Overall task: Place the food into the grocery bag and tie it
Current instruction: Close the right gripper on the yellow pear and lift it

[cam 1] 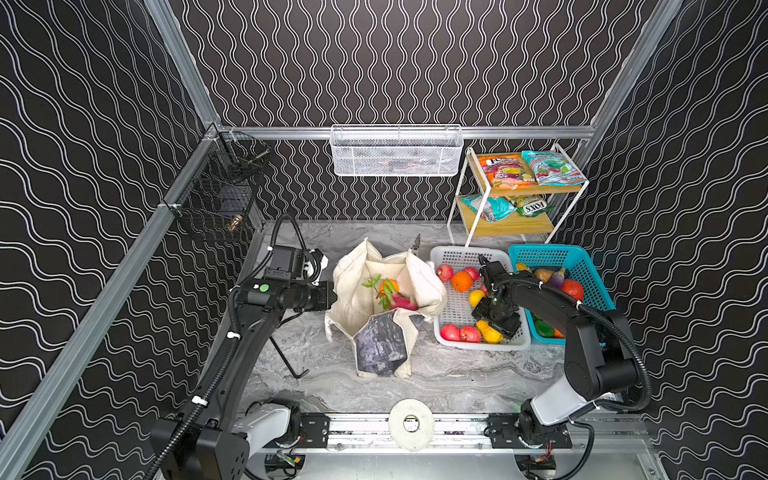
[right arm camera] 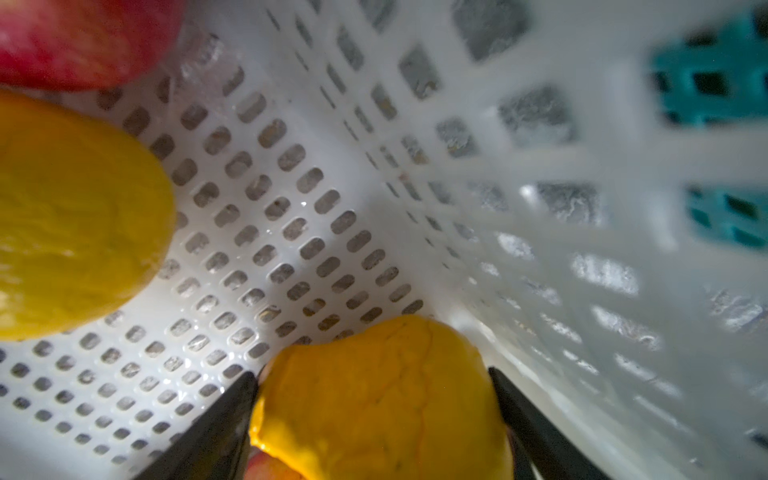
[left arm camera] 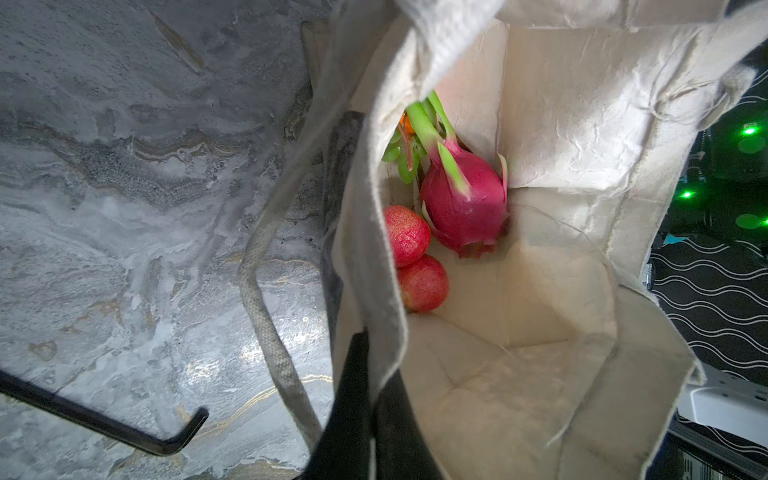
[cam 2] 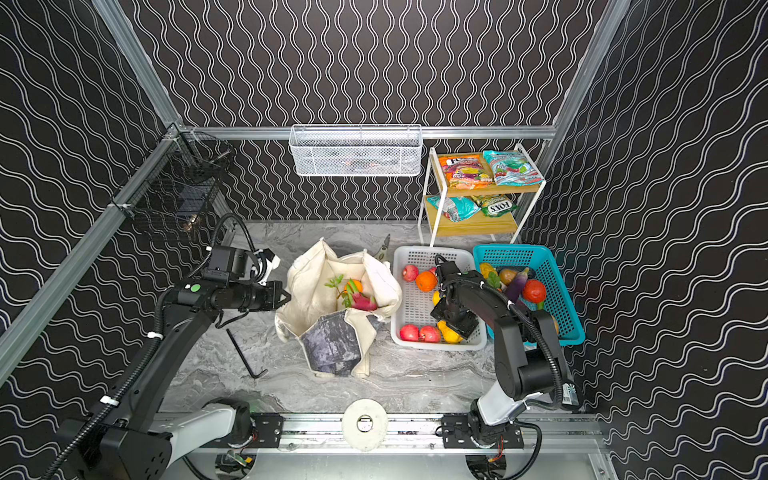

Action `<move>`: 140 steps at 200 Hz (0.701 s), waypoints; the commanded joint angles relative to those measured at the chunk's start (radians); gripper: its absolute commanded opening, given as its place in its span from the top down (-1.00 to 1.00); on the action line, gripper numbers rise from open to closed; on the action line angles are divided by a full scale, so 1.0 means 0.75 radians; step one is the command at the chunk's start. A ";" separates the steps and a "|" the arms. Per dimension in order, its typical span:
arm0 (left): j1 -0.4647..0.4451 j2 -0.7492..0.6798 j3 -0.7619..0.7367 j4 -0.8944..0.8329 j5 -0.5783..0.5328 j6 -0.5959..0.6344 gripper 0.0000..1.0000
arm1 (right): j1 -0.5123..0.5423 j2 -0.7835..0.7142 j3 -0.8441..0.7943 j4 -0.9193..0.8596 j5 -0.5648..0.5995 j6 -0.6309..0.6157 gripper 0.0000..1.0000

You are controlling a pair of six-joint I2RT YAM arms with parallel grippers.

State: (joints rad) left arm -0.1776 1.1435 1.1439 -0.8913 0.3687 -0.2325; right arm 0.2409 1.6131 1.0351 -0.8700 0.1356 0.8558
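Note:
The grocery bag [cam 1: 382,345] [cam 2: 332,345] stands open mid-table. Inside it lie a pink dragon fruit [left arm camera: 465,208] [cam 1: 401,301], two red apples [left arm camera: 405,235] and an orange [cam 1: 390,286]. My left gripper [left arm camera: 365,415] [cam 1: 332,297] is shut on the bag's left rim, holding the mouth open. My right gripper [right arm camera: 372,372] [cam 1: 492,330] reaches down into the white basket [cam 1: 457,307] near its front right corner. Its fingers press both sides of a yellow fruit [right arm camera: 374,415] that rests on the basket floor. More food lies beside it: another yellow fruit [right arm camera: 75,216] and a red apple [right arm camera: 83,37].
A teal basket [cam 1: 582,266] of produce sits right of the white one. Snack packets [cam 1: 505,170] lie on a two-tier shelf [cam 1: 519,191] at the back right. A black hex key [cam 1: 286,357] lies left of the bag. A white wire basket [cam 1: 395,151] hangs on the back wall.

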 commanded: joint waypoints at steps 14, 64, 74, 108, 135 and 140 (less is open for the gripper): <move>0.000 -0.010 -0.007 0.008 -0.001 0.028 1.00 | -0.001 -0.058 0.015 0.019 -0.009 0.047 -0.33; 0.001 -0.009 -0.022 0.023 0.007 0.020 1.00 | -0.001 -0.134 0.068 0.026 0.068 0.022 -0.39; 0.000 -0.007 -0.018 0.020 0.006 0.022 1.00 | -0.002 -0.129 0.079 0.025 0.071 0.013 -0.38; 0.000 -0.011 -0.018 0.018 0.003 0.022 1.00 | 0.002 -0.113 0.093 0.034 0.038 0.001 -0.40; 0.001 -0.013 -0.021 0.016 0.003 0.024 1.00 | 0.004 -0.128 0.089 0.047 -0.001 -0.001 -0.40; 0.000 -0.011 -0.022 0.016 0.004 0.024 1.00 | 0.004 -0.133 0.091 0.047 -0.006 -0.003 -0.40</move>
State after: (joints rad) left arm -0.1776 1.1378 1.1282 -0.8833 0.3664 -0.2321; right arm 0.2413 1.5257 1.0954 -0.8436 0.1532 0.8551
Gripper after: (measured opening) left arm 0.057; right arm 0.783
